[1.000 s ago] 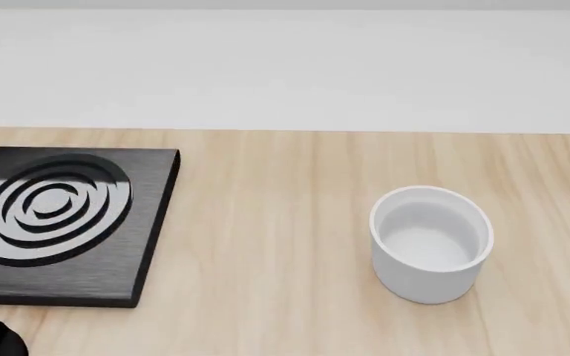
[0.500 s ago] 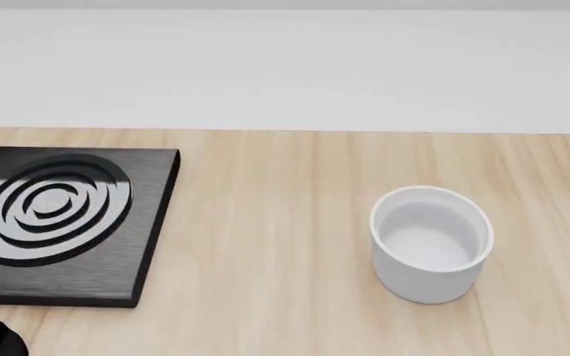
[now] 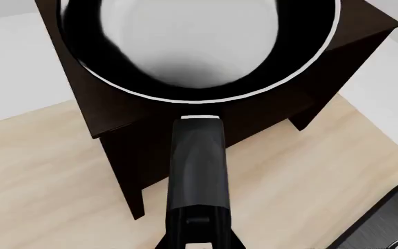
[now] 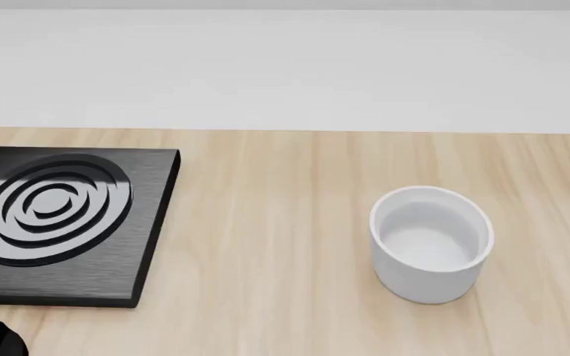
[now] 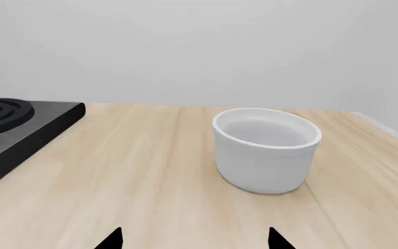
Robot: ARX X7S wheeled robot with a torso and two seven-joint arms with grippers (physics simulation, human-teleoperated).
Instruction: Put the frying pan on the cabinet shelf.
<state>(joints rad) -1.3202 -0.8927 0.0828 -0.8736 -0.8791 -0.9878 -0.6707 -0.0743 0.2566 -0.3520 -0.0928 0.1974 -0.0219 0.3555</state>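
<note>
The frying pan (image 3: 192,46) fills the left wrist view, black with a pale glossy inside and a thin light rim. Its long black handle (image 3: 197,166) runs back to my left gripper (image 3: 199,237), which is shut on it. The pan's bowl hangs over the top of a dark brown cabinet (image 3: 116,109) that stands on the wooden table. I cannot tell whether the pan touches the cabinet. The shelf itself is partly hidden behind the pan. My right gripper (image 5: 193,241) is open and empty, low over the table. Only its two fingertips (image 5: 110,239) show.
A white cylindrical cup (image 4: 430,243) (image 5: 267,150) stands on the table's right part, ahead of the right gripper. A square black slab with concentric rings (image 4: 57,222) (image 5: 5,129) lies at the left; its corner (image 3: 385,223) shows near the cabinet. The table's far edge (image 4: 285,132) meets pale floor.
</note>
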